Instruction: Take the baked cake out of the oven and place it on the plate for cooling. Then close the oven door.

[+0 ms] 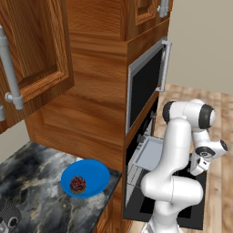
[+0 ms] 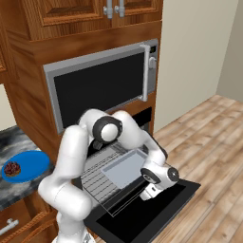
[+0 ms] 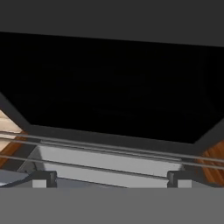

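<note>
I see the small dark-brown, red-speckled cake (image 1: 78, 184) sitting on the blue plate (image 1: 95, 174). My gripper (image 3: 109, 178) has its fingers spread wide apart, holding nothing.

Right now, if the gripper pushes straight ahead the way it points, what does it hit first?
Open gripper faces the open oven door. Nearest ahead is the door's black inner panel just beyond the fingertips; likely this first. Depth is unclear.
</note>
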